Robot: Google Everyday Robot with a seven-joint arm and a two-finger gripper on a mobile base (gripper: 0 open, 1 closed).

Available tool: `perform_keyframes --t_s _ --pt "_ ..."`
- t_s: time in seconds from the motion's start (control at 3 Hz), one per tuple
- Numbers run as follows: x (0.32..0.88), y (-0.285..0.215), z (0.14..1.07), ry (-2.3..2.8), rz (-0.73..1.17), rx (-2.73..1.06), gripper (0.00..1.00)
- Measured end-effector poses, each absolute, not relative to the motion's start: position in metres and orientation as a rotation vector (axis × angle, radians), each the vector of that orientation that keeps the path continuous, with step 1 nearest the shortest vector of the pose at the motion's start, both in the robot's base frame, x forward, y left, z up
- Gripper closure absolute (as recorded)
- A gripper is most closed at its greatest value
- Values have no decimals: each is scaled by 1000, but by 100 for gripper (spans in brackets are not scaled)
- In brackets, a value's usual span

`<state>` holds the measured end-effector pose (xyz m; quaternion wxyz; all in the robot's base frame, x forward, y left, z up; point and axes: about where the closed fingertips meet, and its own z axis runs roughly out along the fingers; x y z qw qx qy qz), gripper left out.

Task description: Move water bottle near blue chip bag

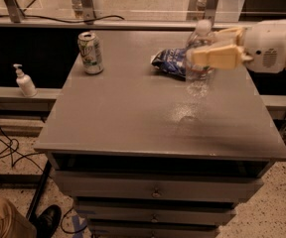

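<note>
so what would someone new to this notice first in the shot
The white arm reaching in from the right, its pincer clamped on the water bottle over the far right part of the table. Just left of the bottle lies the blue chip bag, and a green-and-white can stands alone near the far left corner.

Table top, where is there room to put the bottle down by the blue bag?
The whole front half of the table is bare, and so is the middle strip between the soda can and the blue chip bag. The back right is crowded: the gripper holds the water bottle right beside the bag.
</note>
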<state>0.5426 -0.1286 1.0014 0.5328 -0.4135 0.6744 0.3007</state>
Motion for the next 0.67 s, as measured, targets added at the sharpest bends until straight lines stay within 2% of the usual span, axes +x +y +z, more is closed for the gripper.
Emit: perform_keyframes --t_s 0.67 --pt "578 -231 1030 1657 543 -855 100"
